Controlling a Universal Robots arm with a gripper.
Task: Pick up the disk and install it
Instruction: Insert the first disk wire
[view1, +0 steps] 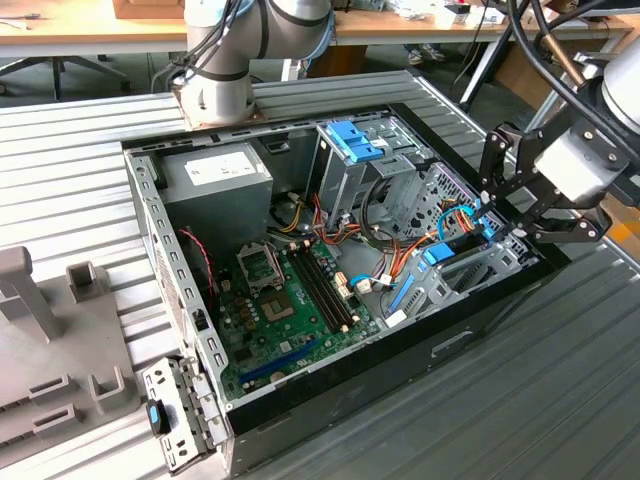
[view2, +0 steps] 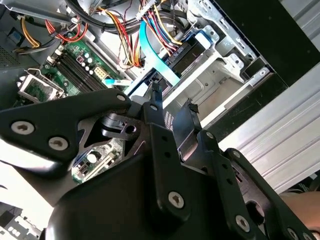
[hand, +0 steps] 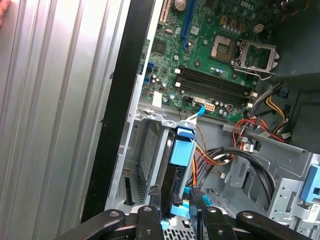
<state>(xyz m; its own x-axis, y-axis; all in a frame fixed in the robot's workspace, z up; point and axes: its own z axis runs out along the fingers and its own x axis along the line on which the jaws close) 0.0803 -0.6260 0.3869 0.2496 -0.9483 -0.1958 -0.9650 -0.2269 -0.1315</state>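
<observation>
Fingers (hand: 196, 200) clamped on disk (hand: 181, 152), far as I see; disk stands on edge inside computer case (view1: 400, 375), beside metal drive bay (hand: 147, 150).

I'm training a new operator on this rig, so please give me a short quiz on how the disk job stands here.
1. True or false: the disk lies flat on the motherboard.
2. The disk's rails are: A red, B blue, C green.
3. In the exterior view, at which side of the case is the gripper?
Key: 1 false, it stands on edge in the bay; 2 B; 3 the exterior view's right.
</observation>
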